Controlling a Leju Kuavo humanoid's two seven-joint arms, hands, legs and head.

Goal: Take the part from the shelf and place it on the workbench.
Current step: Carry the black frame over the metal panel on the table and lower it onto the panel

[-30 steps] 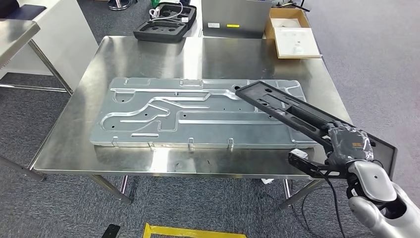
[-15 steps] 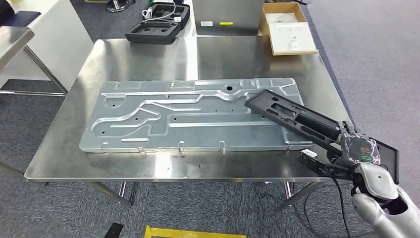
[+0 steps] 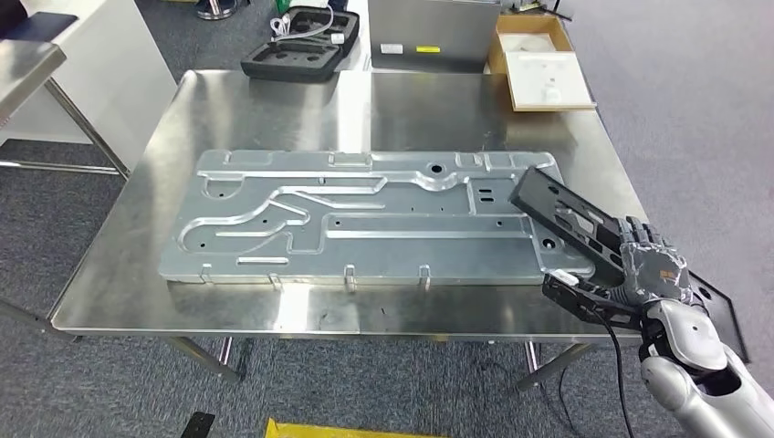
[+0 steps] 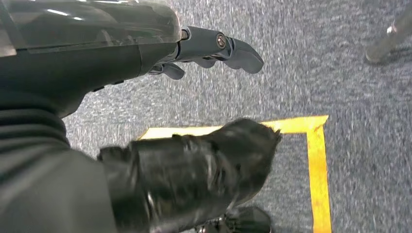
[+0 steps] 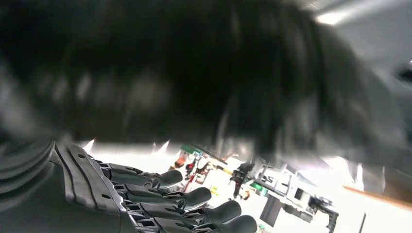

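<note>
Part [image 3: 570, 224] off shelf, gripped by R hand [image 3: 650, 269] over bench [image 3: 274, 100] edge, not set down yet; L hand [image 4: 214, 48] empty, fingers apart.

Part [image 3: 568, 222] seemingly overlaps plate's [image 3: 365, 219] right end on workbench [image 3: 274, 100].

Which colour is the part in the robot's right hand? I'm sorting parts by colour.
Black; the part held by the right hand shows best in the head view.
</note>
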